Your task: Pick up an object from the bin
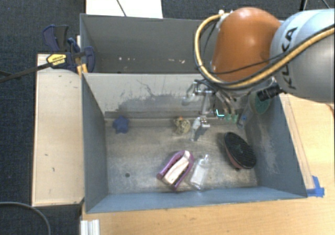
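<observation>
My gripper (200,127) hangs low over the middle of the bin, near the back wall, under the orange wrist cover. Just left of it lies a small beige and olive lump (182,125), close to the gripper's tip. A black round brush with a red rim (239,150) lies to the gripper's lower right. In front of the gripper are a purple and white packet (175,170) and, beside that, a small clear plastic bottle (200,172).
A small blue thing (121,124) lies by the back wall at the left. A green round thing (260,104) sits at the right wall, partly hidden by the arm. The arm and its cables cover the bin's back right corner.
</observation>
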`<state>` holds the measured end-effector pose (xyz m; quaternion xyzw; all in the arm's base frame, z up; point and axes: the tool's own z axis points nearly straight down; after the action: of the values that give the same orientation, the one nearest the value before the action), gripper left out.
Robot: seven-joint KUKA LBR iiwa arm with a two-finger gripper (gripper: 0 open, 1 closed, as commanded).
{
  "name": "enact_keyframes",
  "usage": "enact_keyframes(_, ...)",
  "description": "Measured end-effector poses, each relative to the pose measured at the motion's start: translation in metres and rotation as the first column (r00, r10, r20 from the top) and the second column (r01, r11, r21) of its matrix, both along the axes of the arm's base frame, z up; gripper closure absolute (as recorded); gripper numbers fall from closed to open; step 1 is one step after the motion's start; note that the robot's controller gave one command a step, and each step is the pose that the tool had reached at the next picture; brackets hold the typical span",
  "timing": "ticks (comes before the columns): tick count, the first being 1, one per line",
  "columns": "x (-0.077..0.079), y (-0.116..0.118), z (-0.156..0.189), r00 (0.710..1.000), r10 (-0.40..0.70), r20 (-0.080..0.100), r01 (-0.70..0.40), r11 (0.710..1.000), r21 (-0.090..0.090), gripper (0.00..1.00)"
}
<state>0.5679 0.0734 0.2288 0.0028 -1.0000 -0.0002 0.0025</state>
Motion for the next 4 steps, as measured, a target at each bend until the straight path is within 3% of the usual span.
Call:
enact_keyframes(1, 0.008, -0.037, -0.144, 0.999, -0.032, 0.016, 0.032, 0.999, 0.0, 0.0)
enact_keyframes(2, -0.04, 0.009, -0.121, 0.991, 0.136, 0.007, -0.136, 0.991, 0.001, 0.0)
enact_keyframes(3, 0.003, 0.061, -0.121, 0.907, 0.421, 0.011, -0.421, 0.907, 0.0, 0.0)
enact_keyframes(4, -0.017, 0.051, -0.034, 0.752, 0.659, 0.012, -0.659, 0.752, -0.003, 0.0)
